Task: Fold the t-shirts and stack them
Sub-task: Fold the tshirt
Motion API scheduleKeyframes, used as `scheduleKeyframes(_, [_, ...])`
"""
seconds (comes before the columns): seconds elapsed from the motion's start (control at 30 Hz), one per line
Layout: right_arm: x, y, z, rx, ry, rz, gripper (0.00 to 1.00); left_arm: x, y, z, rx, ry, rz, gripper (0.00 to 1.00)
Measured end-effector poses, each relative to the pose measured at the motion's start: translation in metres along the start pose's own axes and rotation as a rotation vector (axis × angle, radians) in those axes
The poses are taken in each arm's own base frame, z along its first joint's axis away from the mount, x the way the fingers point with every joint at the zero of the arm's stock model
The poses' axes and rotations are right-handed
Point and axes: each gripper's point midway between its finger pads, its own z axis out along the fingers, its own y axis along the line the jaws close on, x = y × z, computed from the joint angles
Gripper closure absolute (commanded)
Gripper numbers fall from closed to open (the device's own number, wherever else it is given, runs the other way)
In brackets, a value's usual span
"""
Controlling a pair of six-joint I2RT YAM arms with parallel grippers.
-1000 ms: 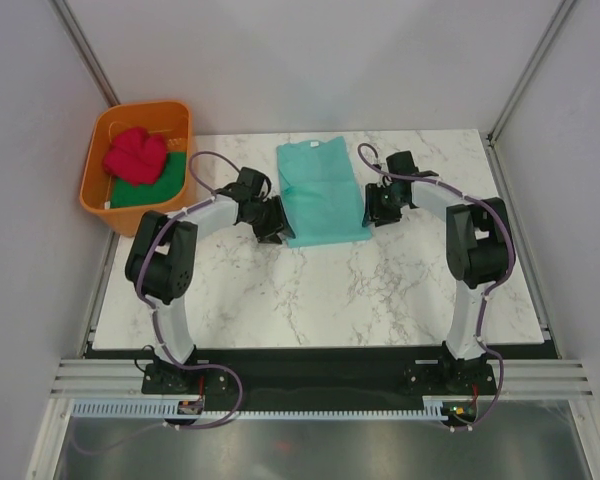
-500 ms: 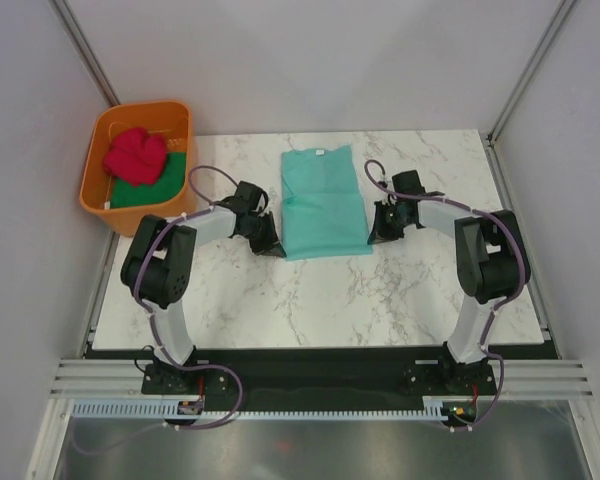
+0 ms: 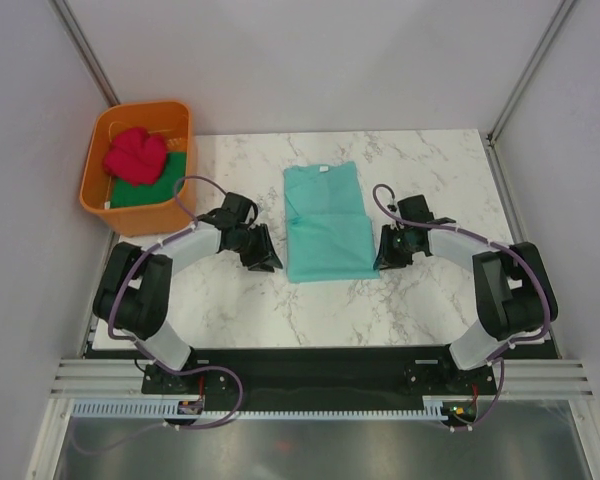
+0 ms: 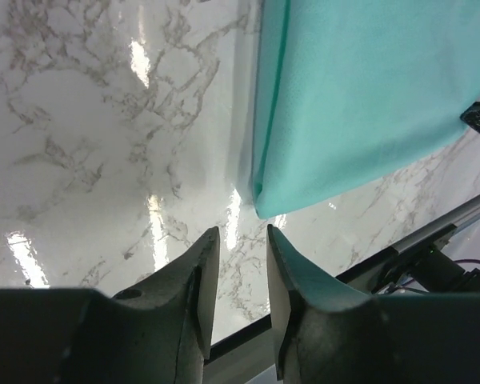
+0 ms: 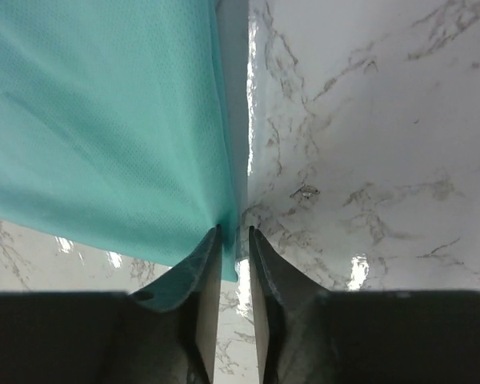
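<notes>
Teal cloth, folded flat, with both claws empty at its near corners.
Your left claw [image 4: 242,232] stood with its jaws a little apart and nothing between them, just off the near left corner of the teal t-shirt [image 4: 360,96]. Your right claw [image 5: 234,230] was likewise narrowly parted and empty, its tip at the shirt's near right edge. The shirt lay as a long folded rectangle in the middle of the table [image 3: 380,300], collar toward the far side. I'd judge it light, thin and limp, apt to sag and unfold if lifted from one point, so you'd best pinch both near corners through all layers. The pinkish-red t-shirt [image 3: 135,152] and dark green t-shirt [image 3: 145,190] lay bunched in the orange tub [image 3: 95,190] at the far left. A small tag showed at the teal collar, too small to read, and no other writing was visible.
</notes>
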Motion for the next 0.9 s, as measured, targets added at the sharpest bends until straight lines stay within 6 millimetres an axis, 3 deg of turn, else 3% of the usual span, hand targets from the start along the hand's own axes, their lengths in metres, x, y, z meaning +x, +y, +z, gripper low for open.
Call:
scheduleKeyframes(0.13, [-0.003, -0.002, -0.003, 0.023, -0.017, 0.004, 0.60, -0.013, -0.018, -0.011, 0.038, -0.031, 0.020, 0.66])
scheduleKeyframes(0.27, [-0.007, -0.004, -0.007, 0.048, -0.025, 0.010, 0.61, -0.042, -0.047, -0.021, 0.097, -0.084, 0.056, 0.66])
scheduleKeyframes(0.37, [-0.015, -0.004, -0.010, 0.068, -0.043, 0.008, 0.62, -0.063, -0.066, -0.017, 0.126, -0.104, 0.079, 0.66])
scheduleKeyframes(0.4, [-0.018, -0.004, -0.011, 0.070, -0.049, 0.007, 0.62, -0.066, -0.069, -0.014, 0.129, -0.103, 0.082, 0.73])
scheduleKeyframes(0.43, [-0.020, -0.004, -0.012, 0.075, -0.055, 0.006, 0.62, -0.068, -0.071, -0.010, 0.130, -0.095, 0.081, 0.86])
scheduleKeyframes(0.67, [-0.030, 0.000, -0.019, 0.077, -0.080, 0.009, 0.62, -0.080, -0.071, 0.025, 0.105, -0.048, 0.069, 0.89])
scheduleKeyframes(0.9, [-0.051, 0.013, -0.032, 0.054, -0.141, 0.011, 0.63, -0.104, -0.070, 0.041, 0.069, -0.083, 0.066, 0.90])
